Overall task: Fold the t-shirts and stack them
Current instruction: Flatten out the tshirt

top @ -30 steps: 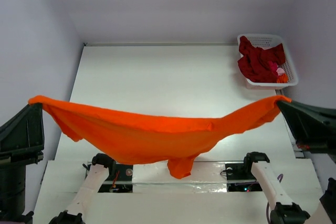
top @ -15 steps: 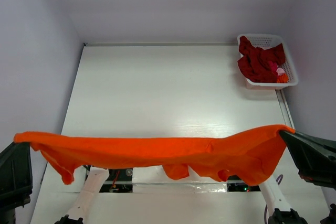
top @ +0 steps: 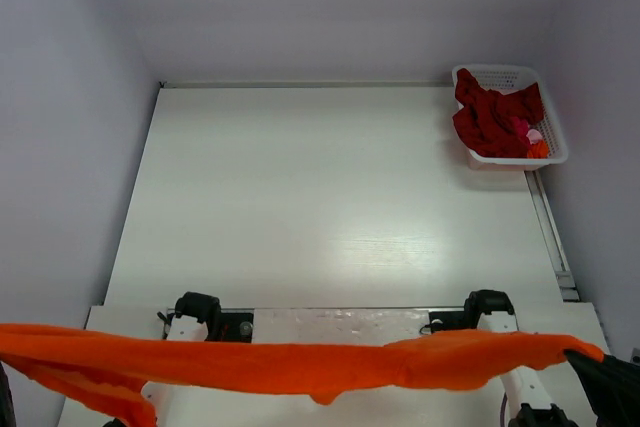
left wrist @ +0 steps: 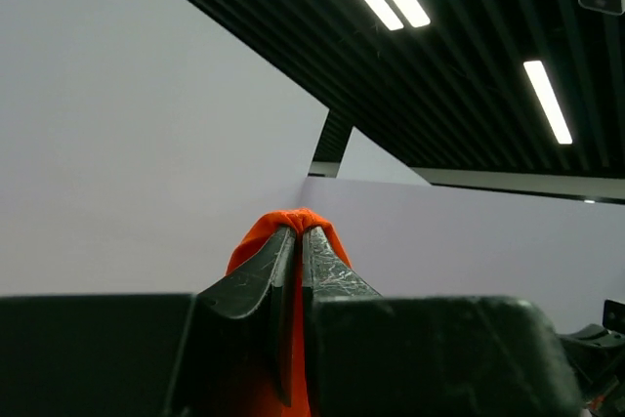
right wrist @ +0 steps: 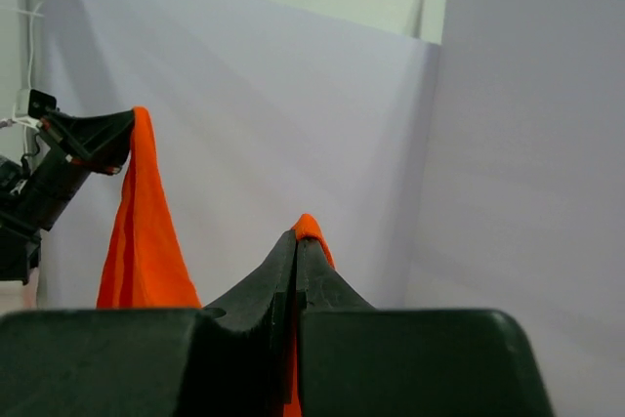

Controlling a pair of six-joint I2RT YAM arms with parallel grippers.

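Left gripper (left wrist: 298, 232): jaws pinched tight on one end of orange t-shirt (top: 300, 367), cloth bulging above fingertips. Right gripper (right wrist: 296, 238): jaws clamped the same way on opposite end, orange tuft poking out at tips. Shirt strung between both grippers, held up in air. From overhead it forms a sagging band across bottom of view, in front of arm bases (top: 198, 309), off table (top: 320, 187). Far right corner of table: white basket (top: 552, 142) holding crumpled dark red t-shirt (top: 490, 117), bit of pink cloth (top: 533, 134) tucked against it.
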